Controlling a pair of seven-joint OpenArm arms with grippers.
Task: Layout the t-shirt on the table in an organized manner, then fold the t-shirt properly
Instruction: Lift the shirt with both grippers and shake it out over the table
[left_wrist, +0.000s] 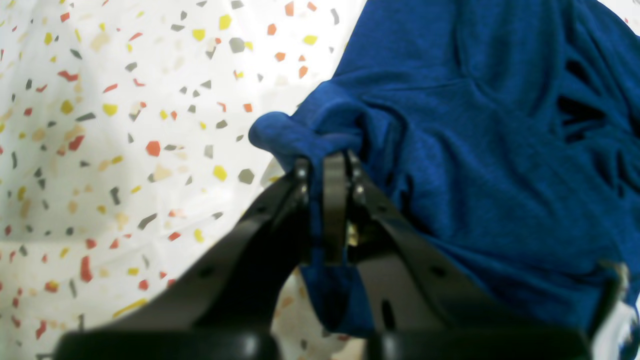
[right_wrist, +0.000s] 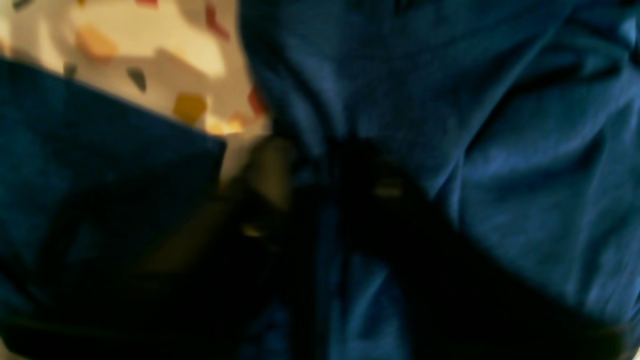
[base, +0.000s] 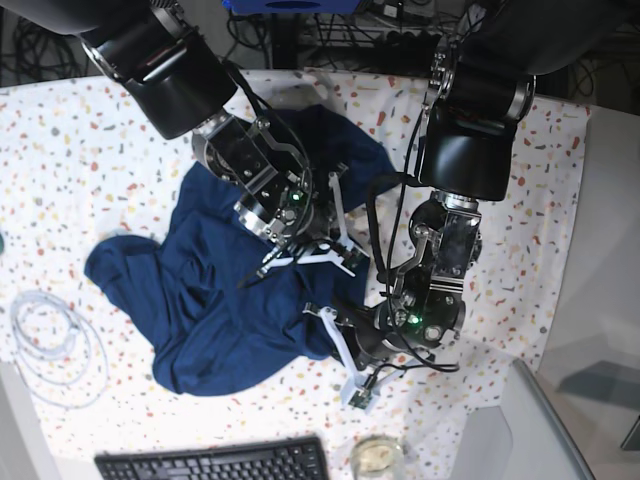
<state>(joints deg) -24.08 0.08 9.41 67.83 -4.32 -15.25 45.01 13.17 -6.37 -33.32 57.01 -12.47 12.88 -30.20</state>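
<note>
Pinching the t-shirt (left_wrist: 490, 150) in my closed left gripper (left_wrist: 330, 165), right gripper's (right_wrist: 320, 165) state unclear, I fear thin hem slipping during spreading

A robotics lab: tangled cables (base: 330, 30) behind the speckled tabletop (base: 60, 150), a keyboard (base: 215, 465) at its front edge.

My right wrist view is dark and blurred; the right gripper (right_wrist: 320, 165) is buried in the t-shirt (right_wrist: 500, 150), so I cannot tell how its jaws stand. In the base view, the keyboard (base: 210, 463) is cut off by the bottom edge, and the arms hide part of the shirt.
</note>
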